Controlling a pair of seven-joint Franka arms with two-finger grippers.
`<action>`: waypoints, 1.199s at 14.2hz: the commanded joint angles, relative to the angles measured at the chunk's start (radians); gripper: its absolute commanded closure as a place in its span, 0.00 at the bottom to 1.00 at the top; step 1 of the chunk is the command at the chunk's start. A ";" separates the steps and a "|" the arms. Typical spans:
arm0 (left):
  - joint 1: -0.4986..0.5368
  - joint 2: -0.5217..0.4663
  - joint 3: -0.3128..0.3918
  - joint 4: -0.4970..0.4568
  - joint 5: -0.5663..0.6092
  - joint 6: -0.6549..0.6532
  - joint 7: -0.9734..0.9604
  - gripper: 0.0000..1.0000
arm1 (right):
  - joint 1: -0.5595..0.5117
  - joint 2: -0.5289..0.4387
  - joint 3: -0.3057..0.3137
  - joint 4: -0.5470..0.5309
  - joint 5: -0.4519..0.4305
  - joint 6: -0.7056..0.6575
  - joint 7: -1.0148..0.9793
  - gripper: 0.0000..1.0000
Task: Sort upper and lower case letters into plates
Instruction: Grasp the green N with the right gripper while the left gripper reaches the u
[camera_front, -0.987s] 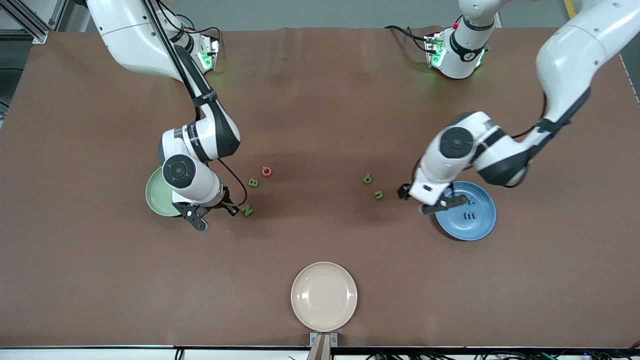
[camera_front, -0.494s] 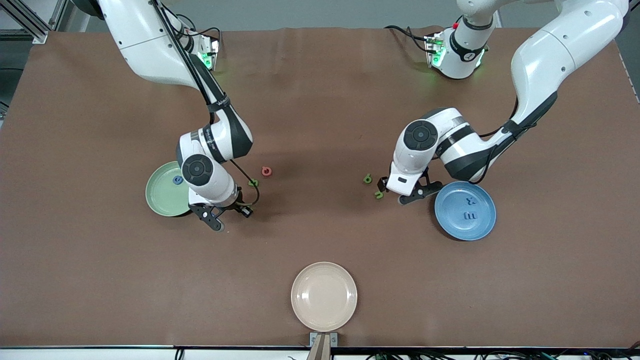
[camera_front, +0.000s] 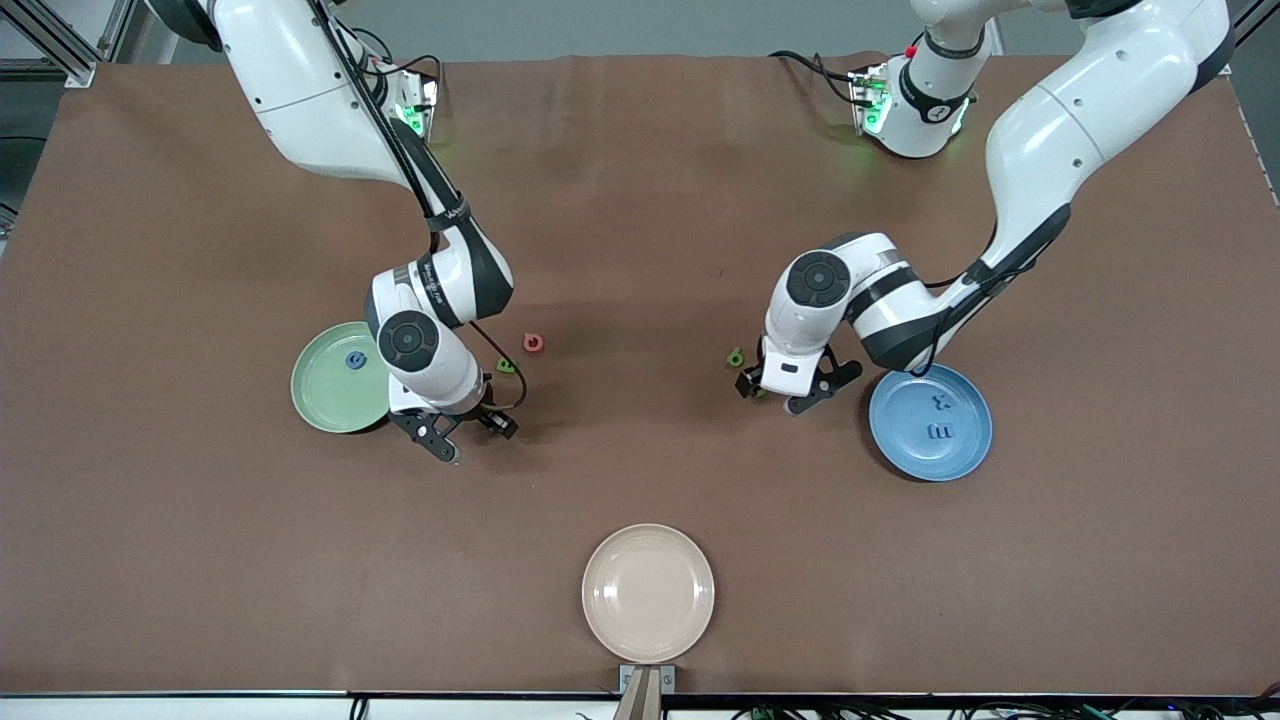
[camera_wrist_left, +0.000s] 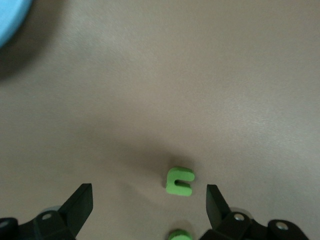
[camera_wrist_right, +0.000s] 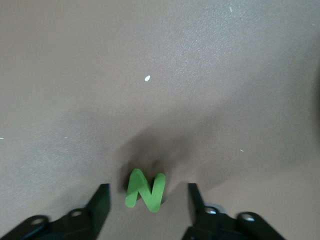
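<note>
The right gripper (camera_front: 466, 432) hangs low over the brown table (camera_front: 200, 560), just beside the pale green round plastic plate (camera_front: 322, 395), toward the right arm's end. Its fingers are spread with nothing between the pads. In the right wrist view a small chunky green letter N (camera_wrist_right: 145, 190) lies flat on the table in the gap between the dark fingers (camera_wrist_right: 100, 205), touching neither, its two uprights pointing away from the wrist. A small blue letter (camera_front: 354, 360) lies in the pale green plate. Another green letter (camera_front: 506, 365) and a red ring-shaped letter (camera_front: 533, 343) lie on the table beside the right arm, the red one farther from the front camera.

The left gripper (camera_front: 772, 392) hangs low over the table beside the blue round plastic plate (camera_front: 965, 440), also wide open and empty. The left wrist view shows a small green lower-case n (camera_wrist_left: 179, 181) lying flat between the fingers (camera_wrist_left: 216, 202), closer to one of them, its open side facing that finger. A second green letter (camera_front: 735, 356) lies near it. Two blue letters (camera_front: 940, 432) lie in the blue plate.

A beige round plate (camera_front: 648, 592) sits near the table's front edge. The table is covered in a matte brown sheet.
</note>
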 joint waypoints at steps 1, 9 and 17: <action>-0.087 -0.004 0.073 0.045 0.004 0.041 0.015 0.01 | -0.006 -0.007 0.004 -0.015 -0.011 0.016 -0.012 0.47; -0.127 0.011 0.110 0.048 0.000 0.070 0.150 0.24 | -0.007 0.007 0.005 -0.016 -0.009 0.028 -0.011 0.48; -0.129 0.011 0.127 0.043 -0.001 0.070 0.157 0.69 | -0.007 0.015 0.005 -0.018 -0.005 0.033 -0.011 0.98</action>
